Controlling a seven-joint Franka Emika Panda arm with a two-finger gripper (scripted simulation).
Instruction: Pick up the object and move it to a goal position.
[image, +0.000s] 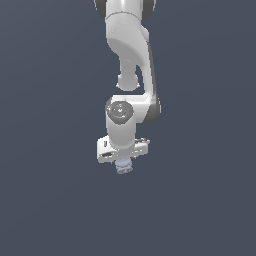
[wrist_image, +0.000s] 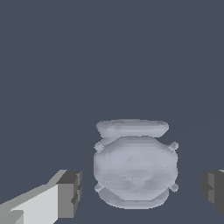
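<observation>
Between the two grey fingertip pads (wrist_image: 70, 192) of the gripper (wrist_image: 140, 192), one object (wrist_image: 134, 164) is seen in the wrist view: a pale grey-blue, squat, barrel-like lump with ridged sides and a flatter disc at each end. The jaws are held apart, and a clear gap of dark floor (wrist_image: 109, 57) is left on each side of the object, so nothing is clamped. Whether the object is touched by either pad is not in doubt in this view: it is not.

One arm (image: 131, 55) is counted, one gripper and one object; two pads are visible, the second only as a sliver at the frame's edge.

From the exterior view the white arm is seen from above, reaching down over a plain dark grey-blue floor. The gripper (image: 123, 159) is largely hidden under the wrist body, and only part of the object (image: 123, 166) is shown, peeking out just beyond the gripper's white bar. The fingers and their spacing cannot be made out there; that is supplied by the wrist view alone. The arm's links and joints, conversely, are shown only in the exterior view.
</observation>
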